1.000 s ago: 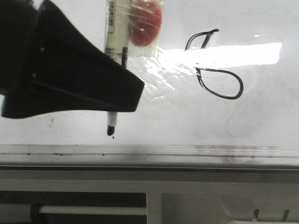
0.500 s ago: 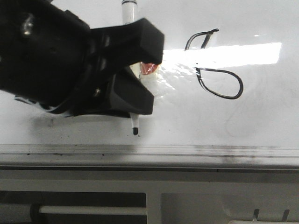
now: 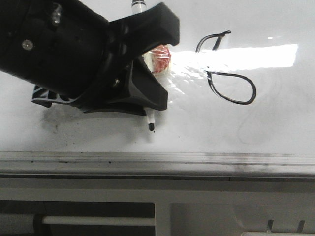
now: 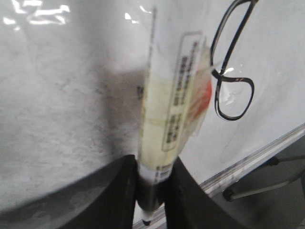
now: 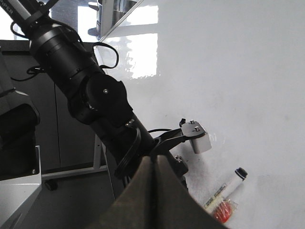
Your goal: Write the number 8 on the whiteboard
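Note:
The number 8 (image 3: pixel 226 69) is a thin black tilted two-loop figure on the glossy whiteboard (image 3: pixel 236 128). It also shows in the left wrist view (image 4: pixel 233 81). My left gripper (image 3: pixel 140 93) is shut on a white marker (image 4: pixel 167 129) with a label and a red piece taped to it (image 3: pixel 158 58). The marker's black tip (image 3: pixel 151 128) is to the left of the 8 and apart from it. I cannot tell whether the tip touches the board. My right gripper (image 5: pixel 153 161) is shut and empty, above and behind the left arm (image 5: pixel 95 105). The marker also shows in the right wrist view (image 5: pixel 224 190).
The board's grey metal edge rail (image 3: pixel 157 160) runs along the near side, below the marker tip. Grey erased-ink smudges and faint loop traces (image 3: pixel 246 132) lie on the board. Beyond the rail is a frame with a white bar (image 3: pixel 98 221).
My left gripper has moved right and turned, still holding the marker. The marker tip has shifted right toward the 8 and a little away from the rail. The 8 is unchanged.

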Motion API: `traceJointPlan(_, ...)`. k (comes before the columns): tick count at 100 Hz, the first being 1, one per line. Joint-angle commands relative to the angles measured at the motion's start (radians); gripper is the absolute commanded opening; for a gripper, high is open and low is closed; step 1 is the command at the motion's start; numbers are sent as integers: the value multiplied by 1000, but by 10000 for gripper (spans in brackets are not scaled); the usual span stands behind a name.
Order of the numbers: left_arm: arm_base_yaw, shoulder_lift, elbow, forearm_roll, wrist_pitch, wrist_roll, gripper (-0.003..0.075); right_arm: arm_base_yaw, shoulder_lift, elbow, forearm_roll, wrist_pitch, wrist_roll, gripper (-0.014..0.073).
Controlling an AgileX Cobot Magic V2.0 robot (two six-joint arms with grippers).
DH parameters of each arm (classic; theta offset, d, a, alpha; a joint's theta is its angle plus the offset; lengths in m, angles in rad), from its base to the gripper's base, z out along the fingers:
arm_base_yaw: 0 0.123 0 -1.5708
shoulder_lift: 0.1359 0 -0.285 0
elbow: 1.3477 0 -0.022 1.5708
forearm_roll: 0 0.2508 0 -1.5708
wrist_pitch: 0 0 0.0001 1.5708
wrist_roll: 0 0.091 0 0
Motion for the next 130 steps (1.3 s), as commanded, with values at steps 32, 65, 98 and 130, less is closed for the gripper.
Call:
traceJointPlan(32, 28, 10, -56, 61, -190, -9, -21, 1, -7, -34, -4, -81, 0, -63)
traceJointPlan(65, 28, 67, -56, 59, -206, -9, -20, 1, -7, -34, -5, -81, 0, -63)
traceJointPlan(98, 28, 66, -58, 16, -258, -9, 369, 1, -5, -34, -5, -99, 0, -63)
traceJointPlan(130, 28, 64, -58, 16, -284, -9, 492, 1, -5, -34, -5, -116, 0, -63)
